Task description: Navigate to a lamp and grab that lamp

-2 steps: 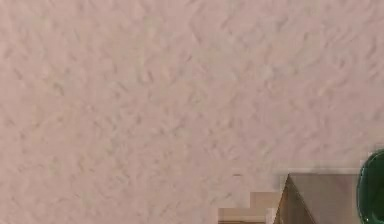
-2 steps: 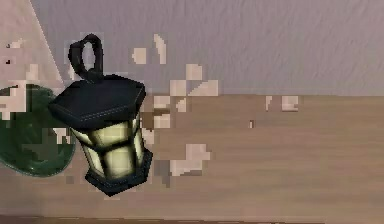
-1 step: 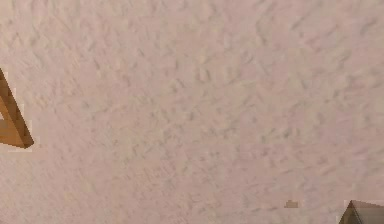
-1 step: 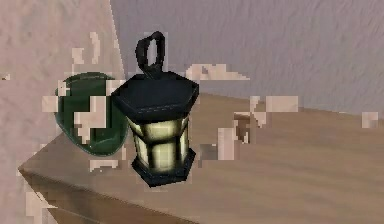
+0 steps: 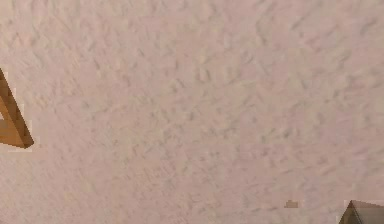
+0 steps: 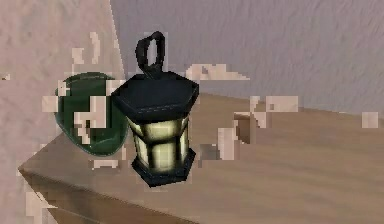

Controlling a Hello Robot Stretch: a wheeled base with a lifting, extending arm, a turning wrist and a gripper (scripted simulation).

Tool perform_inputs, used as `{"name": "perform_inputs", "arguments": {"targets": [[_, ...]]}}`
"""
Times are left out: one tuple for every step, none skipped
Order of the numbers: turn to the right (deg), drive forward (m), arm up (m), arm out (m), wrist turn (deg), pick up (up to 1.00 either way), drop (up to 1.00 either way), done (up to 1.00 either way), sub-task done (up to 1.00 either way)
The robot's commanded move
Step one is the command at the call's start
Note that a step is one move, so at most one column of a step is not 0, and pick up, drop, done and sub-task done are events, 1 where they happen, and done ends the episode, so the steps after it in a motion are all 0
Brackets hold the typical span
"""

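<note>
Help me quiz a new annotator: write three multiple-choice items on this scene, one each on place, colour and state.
1. Where does the lantern stand?
A. on the wooden tabletop
B. on the floor
C. on a wall shelf

2. What colour is the round thing behind it?
A. red
B. green
C. blue

3. How does the lantern stand?
A. upright
B. on its side
C. upside down

Answers: 1 A, its base rests on the wood; 2 B, dark green shows beside the lantern; 3 A, its handle is on top.
</note>
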Motion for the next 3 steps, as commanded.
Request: {"name": "perform_inputs", "arguments": {"targets": [[0.0, 0.00, 0.38, 0.00, 0.0, 0.00, 0.00, 0.00, 0.00], [0.0, 0.00, 0.00, 0.06, 0.0, 0.00, 0.00, 0.00, 0.00], [0.0, 0.00, 0.00, 0.00, 45.0, 0.00, 0.00, 0.00, 0.00]]}}
